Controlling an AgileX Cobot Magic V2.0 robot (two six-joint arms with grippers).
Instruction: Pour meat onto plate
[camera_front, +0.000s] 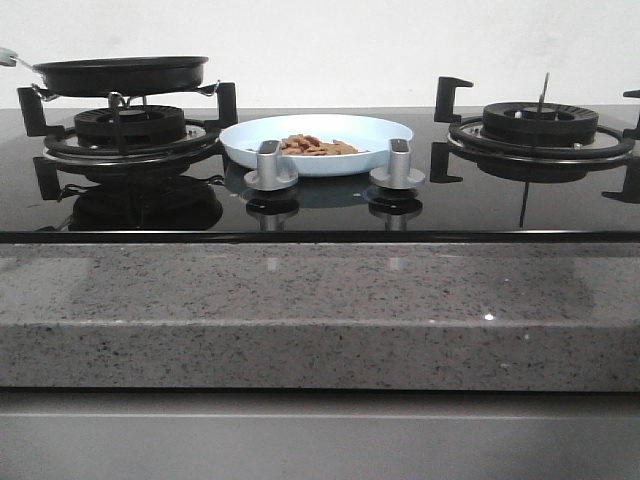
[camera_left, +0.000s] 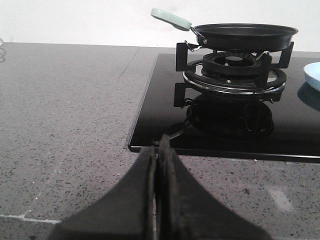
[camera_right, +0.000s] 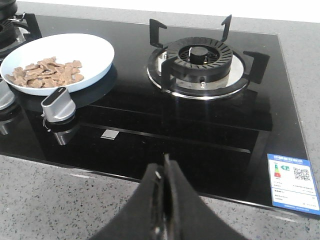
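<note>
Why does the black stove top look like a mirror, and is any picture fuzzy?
Front view: the glossy glass stove top reflects the two knobs and the burner under the frying pan. Right wrist view: the plate with the meat casts a dark reflection. Left wrist view: only the closed left gripper up close looks soft.

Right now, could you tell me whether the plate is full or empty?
Partly filled: the meat lies heaped on the plate, much pale blue surface bare.

plate (camera_left: 313, 75) cropped at edge, pan handle (camera_front: 10, 58) cut off
</note>
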